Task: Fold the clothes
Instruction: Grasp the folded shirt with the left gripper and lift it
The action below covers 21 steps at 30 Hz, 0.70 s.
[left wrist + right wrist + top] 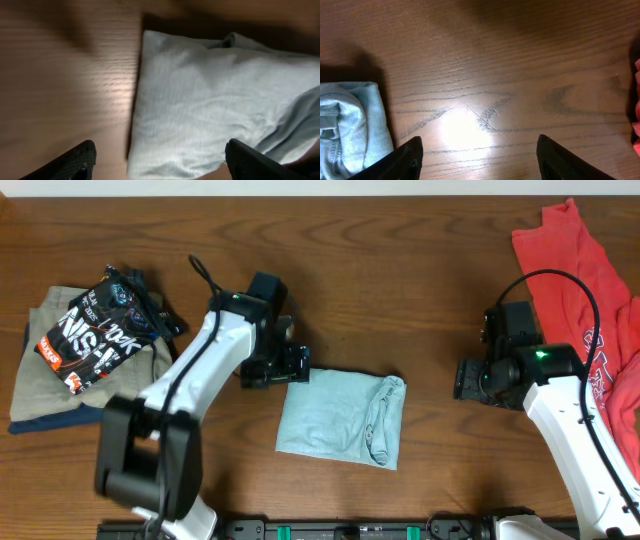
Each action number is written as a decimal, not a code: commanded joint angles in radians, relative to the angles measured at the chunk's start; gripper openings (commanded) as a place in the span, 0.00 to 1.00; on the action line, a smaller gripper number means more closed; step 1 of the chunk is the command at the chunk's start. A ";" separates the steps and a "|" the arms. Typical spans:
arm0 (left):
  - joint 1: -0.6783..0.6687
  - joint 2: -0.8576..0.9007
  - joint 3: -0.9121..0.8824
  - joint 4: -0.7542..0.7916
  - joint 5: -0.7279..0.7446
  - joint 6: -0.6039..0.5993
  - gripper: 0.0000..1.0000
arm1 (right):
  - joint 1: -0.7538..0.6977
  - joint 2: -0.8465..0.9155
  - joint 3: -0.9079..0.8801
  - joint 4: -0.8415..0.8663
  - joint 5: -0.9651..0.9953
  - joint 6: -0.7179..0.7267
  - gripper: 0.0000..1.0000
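Overhead, the pale blue T-shirt is lying folded in a compact rectangle at the middle of the wooden surface. The left claw is hovering at the shirt's left edge, fingers spread wide and holding nothing. The right claw is sitting apart to the right, also gaping and empty.

The left arm is reaching in from the near edge and bending toward the middle, the left tool pointing nearly straight down with its fingers standing wide apart. The right arm is angling in from the near right corner, the right tool pointing nearly straight down, fingers likewise spread wide.
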 commanded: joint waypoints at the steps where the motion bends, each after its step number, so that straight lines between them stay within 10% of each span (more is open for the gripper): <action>1: 0.003 0.071 -0.008 0.012 0.168 0.152 0.85 | -0.016 0.006 0.008 -0.001 0.006 -0.012 0.71; 12: -0.020 0.271 -0.009 0.043 0.325 0.287 0.81 | -0.016 0.006 0.008 -0.008 0.007 -0.014 0.72; 18: -0.039 0.272 -0.009 0.053 0.298 0.290 0.49 | -0.016 0.006 0.008 -0.010 0.008 -0.031 0.72; 21: -0.031 0.269 -0.008 0.052 0.248 0.290 0.09 | -0.016 0.006 0.008 -0.011 0.008 -0.031 0.72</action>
